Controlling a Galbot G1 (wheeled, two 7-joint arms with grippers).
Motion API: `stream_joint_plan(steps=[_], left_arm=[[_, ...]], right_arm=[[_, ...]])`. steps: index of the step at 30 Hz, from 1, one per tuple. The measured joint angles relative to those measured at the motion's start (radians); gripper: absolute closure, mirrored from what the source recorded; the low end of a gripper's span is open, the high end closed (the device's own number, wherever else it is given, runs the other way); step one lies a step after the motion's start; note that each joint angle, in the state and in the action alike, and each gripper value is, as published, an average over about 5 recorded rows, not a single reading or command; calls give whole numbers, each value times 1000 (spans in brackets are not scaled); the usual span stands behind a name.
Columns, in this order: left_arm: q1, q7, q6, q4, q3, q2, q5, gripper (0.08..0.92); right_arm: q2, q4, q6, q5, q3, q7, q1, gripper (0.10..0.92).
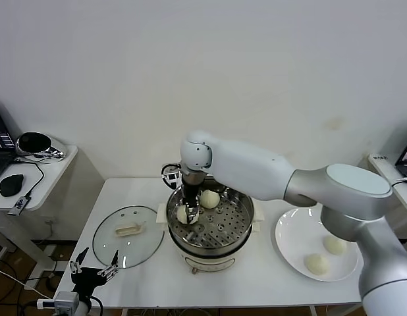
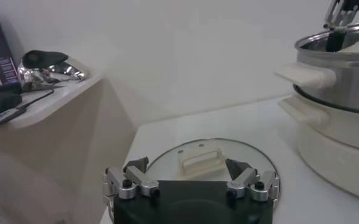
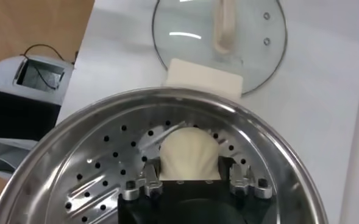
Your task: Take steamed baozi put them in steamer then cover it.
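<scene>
The steamer [image 1: 246, 224] stands mid-table, its perforated tray [image 3: 94, 158] showing. My right gripper [image 1: 190, 212] reaches down into it, fingers opening on both sides of a baozi [image 3: 188, 153] that sits low on the tray near the left wall. A second baozi [image 1: 210, 199] lies at the tray's back. Two more, baozi [image 1: 335, 245] and baozi [image 1: 315, 264], rest on the white plate [image 1: 292, 230] to the right. The glass cover [image 1: 128, 236] lies flat left of the steamer. My left gripper [image 1: 93, 266] hovers open near the table's front left corner, just short of the cover [image 2: 167, 161].
A low side table [image 1: 32, 181] at the far left carries a mouse, a laptop and a shiny object. The steamer's black cord [image 1: 169, 172] loops behind the pot. The steamer's cream handle [image 2: 307, 76] juts toward the cover.
</scene>
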Motion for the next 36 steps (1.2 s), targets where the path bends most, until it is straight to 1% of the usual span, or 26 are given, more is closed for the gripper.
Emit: stream_joint_plan(steps=[4,7,11,16,27,36], left_arm=[[2,0,0,-3,1,-2,0,177],[3,0,0,-5,3,-4,1,177],[3,0,0,-8,5,-7,3,177],[6,2,0,-12,8,-8,4,177],[10,10,6,-13,17,-7,4,177],[18,14,16,-14,31,-12,10,177]], right_arm=[[-7,9,-1,1,4,0,1,237],[-23,27,-3,2,9,0,7,208],[-65,71,-1,4,23,-4,20,203],[-164,158,12,1,51,-23,47,203],[-483,362,73,-33,149,-78,51,203],[-755,491,136,-99,290,-113,-61,203]])
